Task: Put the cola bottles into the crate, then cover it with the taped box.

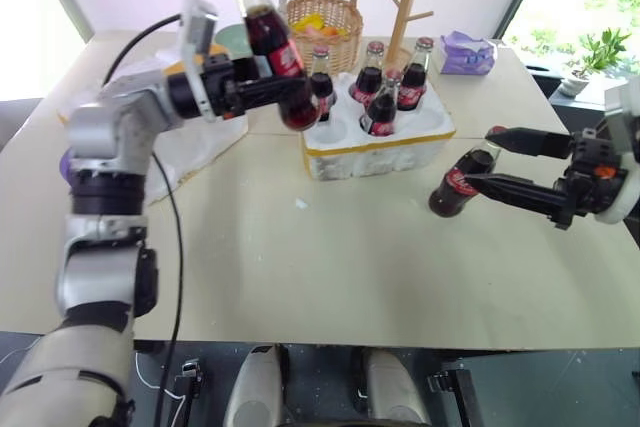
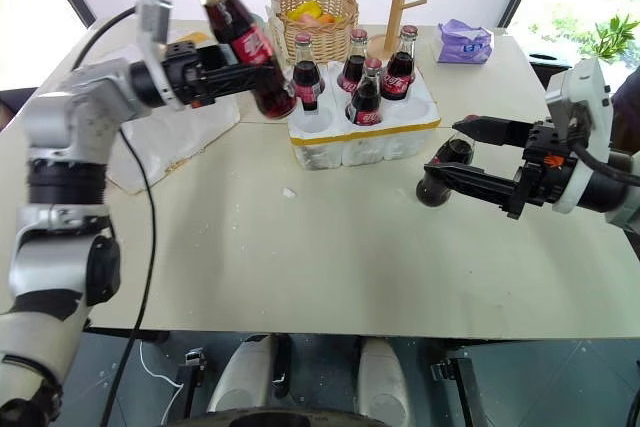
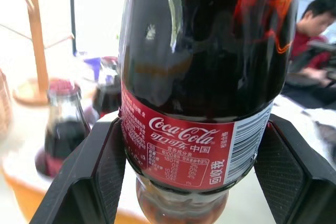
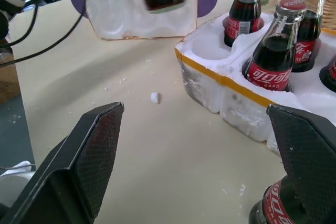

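White crate (image 1: 380,152) – yellow band; dark bottles (image 1: 413,75) – red labels.

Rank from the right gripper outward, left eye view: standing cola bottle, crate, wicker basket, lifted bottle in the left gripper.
1. Standing cola bottle, at the right gripper fingertips.
2. Crate, toward table centre.
3. Wicker basket, behind the crate.
4. Lifted bottle, held by the left gripper.
Basket and lifted bottle are close.

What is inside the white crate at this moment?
Four cola bottles stand upright in the crate; its front-left hole is bare. The bottle held by the left gripper hangs in front of the far-left corner, partly hiding the bottle there.
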Available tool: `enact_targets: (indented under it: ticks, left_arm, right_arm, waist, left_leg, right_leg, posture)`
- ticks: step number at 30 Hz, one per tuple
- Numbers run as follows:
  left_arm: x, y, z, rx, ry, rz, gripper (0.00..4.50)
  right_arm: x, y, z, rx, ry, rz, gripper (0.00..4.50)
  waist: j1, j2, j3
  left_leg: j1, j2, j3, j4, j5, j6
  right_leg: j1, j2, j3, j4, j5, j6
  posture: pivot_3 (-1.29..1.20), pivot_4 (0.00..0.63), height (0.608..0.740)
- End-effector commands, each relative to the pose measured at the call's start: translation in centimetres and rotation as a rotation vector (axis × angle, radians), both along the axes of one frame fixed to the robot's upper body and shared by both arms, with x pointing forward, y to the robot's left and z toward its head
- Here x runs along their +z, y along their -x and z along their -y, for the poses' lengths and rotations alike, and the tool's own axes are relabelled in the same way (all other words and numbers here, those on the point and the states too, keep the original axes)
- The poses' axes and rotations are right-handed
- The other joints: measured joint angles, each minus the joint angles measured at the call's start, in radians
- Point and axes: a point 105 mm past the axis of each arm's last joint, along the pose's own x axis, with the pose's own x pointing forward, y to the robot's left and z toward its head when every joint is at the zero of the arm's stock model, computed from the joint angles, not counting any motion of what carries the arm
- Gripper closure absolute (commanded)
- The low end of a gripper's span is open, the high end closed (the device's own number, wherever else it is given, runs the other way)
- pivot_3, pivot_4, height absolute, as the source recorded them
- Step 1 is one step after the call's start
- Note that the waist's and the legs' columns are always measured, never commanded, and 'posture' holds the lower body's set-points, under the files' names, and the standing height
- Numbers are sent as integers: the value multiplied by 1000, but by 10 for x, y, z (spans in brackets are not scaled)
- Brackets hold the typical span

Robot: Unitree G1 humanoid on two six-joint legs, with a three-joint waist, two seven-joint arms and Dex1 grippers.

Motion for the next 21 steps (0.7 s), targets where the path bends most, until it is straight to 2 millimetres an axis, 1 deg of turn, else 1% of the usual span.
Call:
enact_targets:
  ticks: [1,4,6,10,13,16,18,20,21]
  left_arm:
    - [8,-19,8,52,20,49,1675]
    - [-1,-25,22,25,-23,53,1675]
    - [-9,-28,27,18,-52,54,1675]
    - [-19,-32,36,10,-59,27,1675]
    - [-30,-35,40,22,-105,31,1675]
    - [-52,-40,41,70,-248,75,1675]
    - [-61,-42,43,91,-285,81,1675]
    - [-68,-45,45,114,-280,71,611]
    - [-69,-45,45,118,-278,70,211]
  right_arm:
    - [9,6,-1,-1,3,60,0]
    - [8,7,1,-19,-1,62,0]
    - [8,9,2,-27,-5,62,0]
    - [4,11,4,-40,-10,56,0]
    - [2,11,5,-51,-14,55,0]
    - [0,10,5,-55,-12,54,0]
    - [-1,9,5,-58,-9,55,0]
    - [-2,6,6,-67,-6,59,0]
    - [-2,5,6,-70,-6,61,0]
  waist:
    - [-2,0,0]
    - [-12,-1,0]
    - [-14,-1,0]
    - [-15,-1,0]
    - [-15,-1,0]
    - [-14,-1,0]
    - [-13,-1,0]
    - [-13,-1,0]
    - [-13,-1,0]
  left_leg:
    - [0,0,0,-1,0,0]
    - [-2,0,0,-2,0,0]
    - [-6,0,-1,-2,0,0]
    - [-5,0,-1,-2,0,1]
    - [-5,0,-1,-2,0,1]
    - [-6,0,-1,-2,0,1]
    - [-6,0,-1,-2,0,1]
    - [-5,0,-1,-2,0,1]
    - [-5,0,-1,-1,0,1]
  right_leg:
    - [0,0,0,0,0,1]
    - [-3,1,0,1,2,4]
    - [-7,0,-1,2,2,4]
    - [-7,0,-1,2,2,4]
    - [-7,0,-1,3,2,4]
    - [-7,0,0,3,2,4]
    - [-7,0,0,3,2,4]
    - [-7,0,0,3,2,4]
    - [-7,0,0,3,2,4]
  posture:
    - [0,150,740]
    - [0,150,740]
    - [0,150,740]
    - [0,150,740]
    - [0,150,740]
    - [0,150,740]
    - [0,150,740]
    - [0,150,740]
    - [0,150,740]
